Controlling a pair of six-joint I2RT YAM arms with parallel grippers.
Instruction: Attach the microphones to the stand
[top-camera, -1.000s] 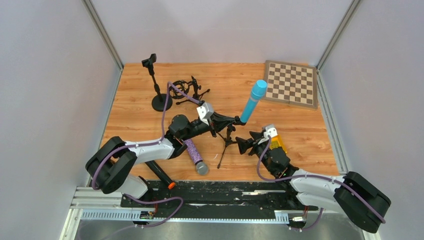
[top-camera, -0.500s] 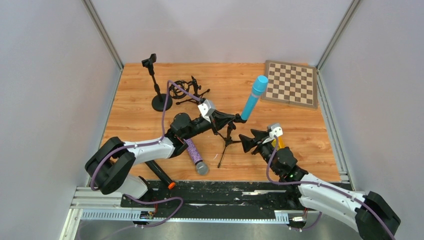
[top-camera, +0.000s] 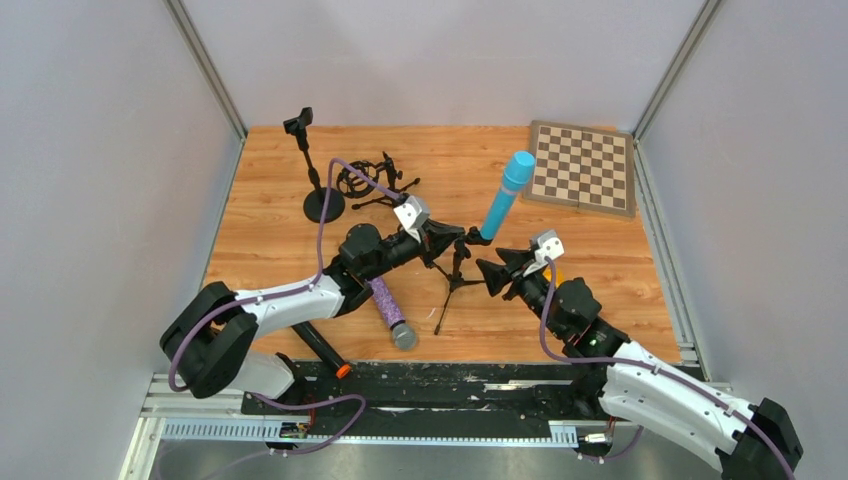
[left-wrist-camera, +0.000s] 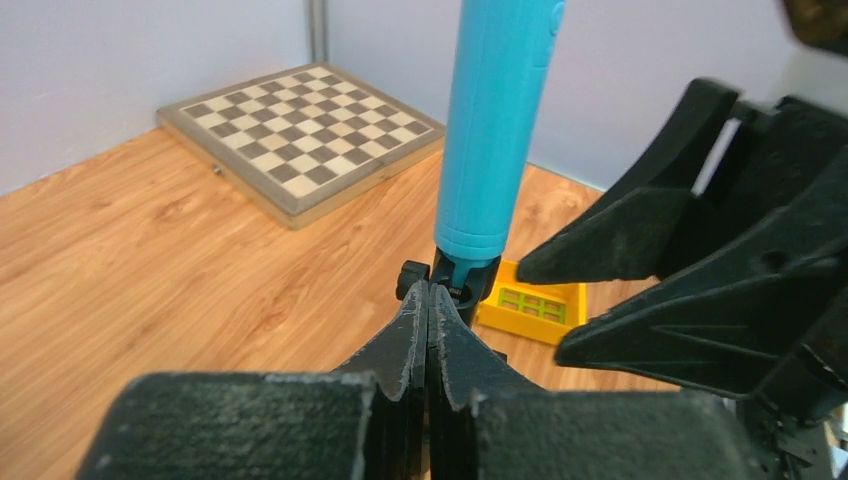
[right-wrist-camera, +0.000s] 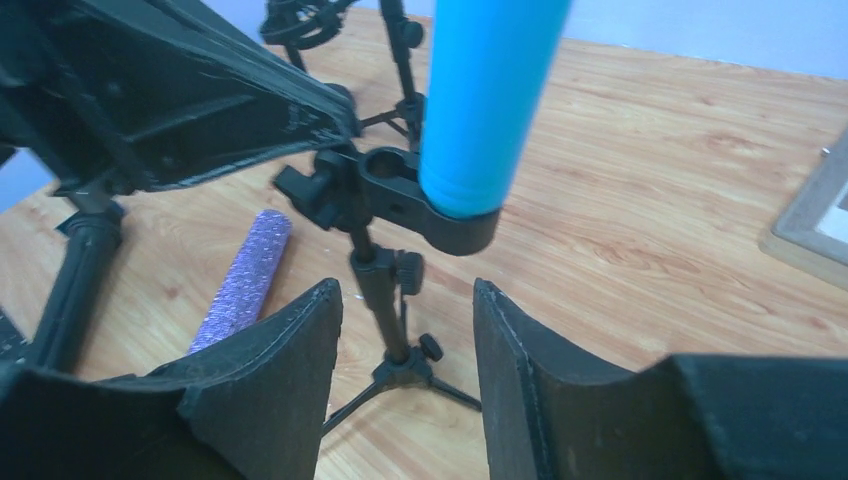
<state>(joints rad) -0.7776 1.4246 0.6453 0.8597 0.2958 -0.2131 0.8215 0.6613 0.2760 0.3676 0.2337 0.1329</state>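
The light-blue microphone stands tilted in the clip of a small black tripod stand. It also shows in the left wrist view and the right wrist view. My left gripper is shut, its tips against the clip's left side. My right gripper is open and empty just right of the stand; the pole shows between its fingers. The glittery purple microphone lies on the table below the left arm. The black microphone with an orange ring lies at the near edge.
A round-base stand stands at the back left, with another black mount lying beside it. A chessboard sits at the back right. A yellow box lies behind my right gripper.
My right arm has risen beside the tripod stand, its open gripper closing partway. My left gripper has stayed shut at the clip.
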